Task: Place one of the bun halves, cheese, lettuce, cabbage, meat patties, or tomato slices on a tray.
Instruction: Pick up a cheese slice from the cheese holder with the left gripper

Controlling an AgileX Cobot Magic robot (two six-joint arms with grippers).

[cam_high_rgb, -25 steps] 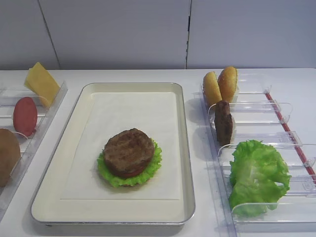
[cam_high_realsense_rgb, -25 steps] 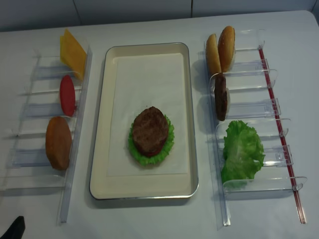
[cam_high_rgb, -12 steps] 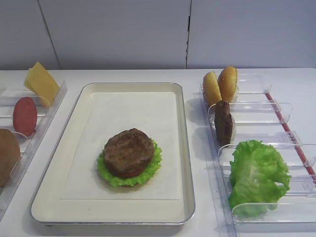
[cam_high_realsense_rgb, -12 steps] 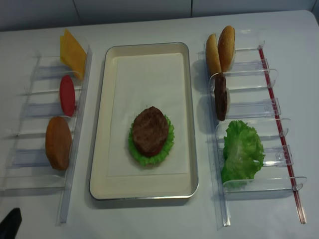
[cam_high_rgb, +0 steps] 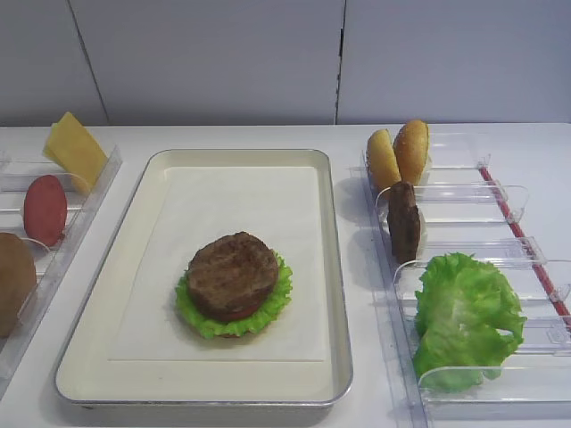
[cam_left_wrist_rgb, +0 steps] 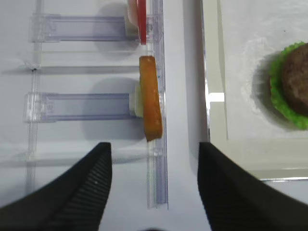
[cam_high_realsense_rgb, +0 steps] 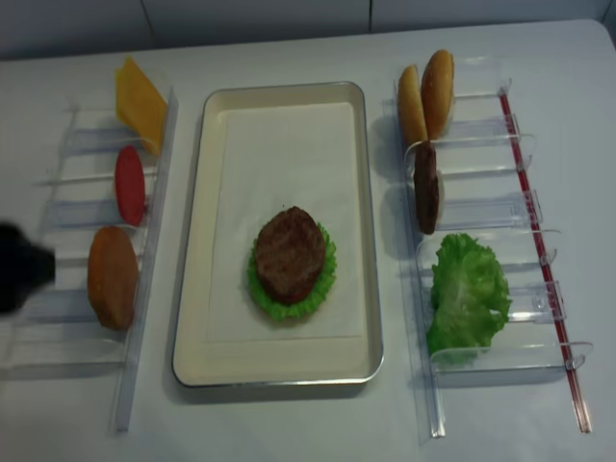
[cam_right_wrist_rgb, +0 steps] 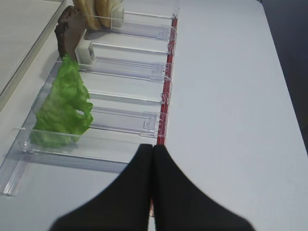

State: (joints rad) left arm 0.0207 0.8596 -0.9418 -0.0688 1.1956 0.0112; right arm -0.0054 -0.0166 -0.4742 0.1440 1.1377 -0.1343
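The cream tray [cam_high_rgb: 342, 294] holds a stack of lettuce [cam_high_rgb: 201, 319], a red slice and a meat patty [cam_high_rgb: 232, 272] on top. In the left rack stand the cheese [cam_high_rgb: 76, 150], a tomato slice [cam_high_rgb: 45, 209] and a brown patty. My left gripper [cam_left_wrist_rgb: 154, 147] is open and empty, just short of that patty, which shows edge-on. The left arm is a dark blur [cam_high_realsense_rgb: 19, 269] at the left edge. My right gripper [cam_right_wrist_rgb: 153, 147] is shut on nothing, near the end of the right rack.
The right clear rack [cam_high_rgb: 500, 192] holds two bun halves [cam_high_rgb: 399, 153], an upright patty [cam_high_rgb: 403, 221] and a lettuce leaf [cam_high_rgb: 466, 316]. A red strip [cam_right_wrist_rgb: 166, 91] runs along its outer side. White paper [cam_high_rgb: 241, 192] lines the tray.
In the second overhead view the left arm's dark shape has moved from the bottom-left corner up to the left edge beside the brown patty. The food has not moved.
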